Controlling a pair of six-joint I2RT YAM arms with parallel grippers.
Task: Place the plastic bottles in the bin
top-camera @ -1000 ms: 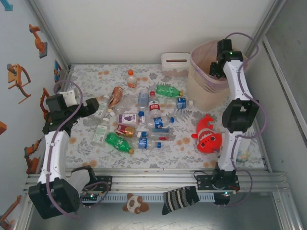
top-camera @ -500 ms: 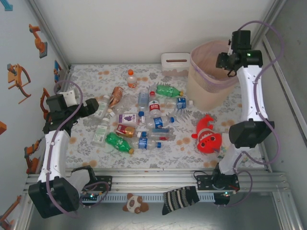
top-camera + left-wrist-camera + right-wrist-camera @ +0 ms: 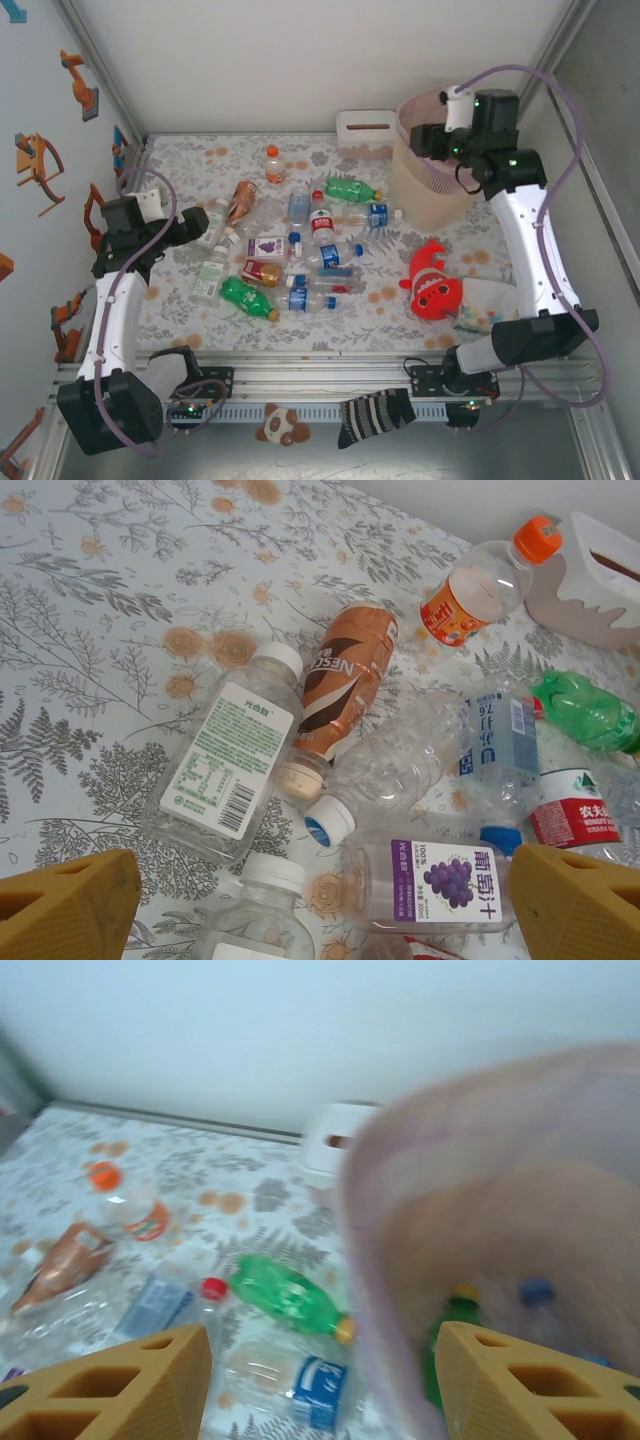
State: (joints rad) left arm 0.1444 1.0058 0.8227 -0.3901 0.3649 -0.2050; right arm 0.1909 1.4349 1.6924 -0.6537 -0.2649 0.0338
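Your floral-patterned counter (image 3: pixel 180 300) carries the same scatter as a second ago; nothing on it has shifted. The tall pink-beige lattice plastic bin (image 3: pixel 420 195) stands at the far right, with a green bottle (image 3: pixel 440 1350) lying inside. The right arm has swung outward, and its right tool (image 3: pixel 322 1335) now hangs over the bin's rim, fingers spread with nothing between them, so that drop looks done. The left tool (image 3: pixel 320 880), spread wide, hovers over a white-capped clear plastic bottle (image 3: pixel 230 770), holding still. Many small plastic bottles (image 3: pixel 310 255) are left to clear.
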